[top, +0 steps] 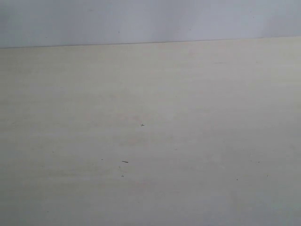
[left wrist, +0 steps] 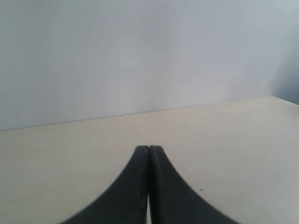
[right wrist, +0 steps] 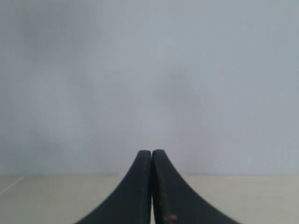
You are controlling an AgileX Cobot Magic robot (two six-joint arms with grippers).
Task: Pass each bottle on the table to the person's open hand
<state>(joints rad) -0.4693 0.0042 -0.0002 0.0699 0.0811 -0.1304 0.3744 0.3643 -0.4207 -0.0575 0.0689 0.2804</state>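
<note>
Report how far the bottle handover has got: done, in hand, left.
Done: cannot be confirmed. The table shows only tiny dark specks. No bottle or open hand appears in any view, so either all were handed over or none is set out. In hand: nothing. The left claw and right claw are both shut with nothing between them. Left: nothing visible to pick.

The wall (top: 150, 21) is just plain pale grey-blue, running straight across the back in the exterior view and filling most of both wrist views, with a darker shadowy patch at one edge in the left wrist one. Other than that there's a tiny dark cross mark (top: 142, 125) around the middle of the exterior view. A short dark dash (top: 125, 161) sits a bit lower and slightly left of it.
</note>
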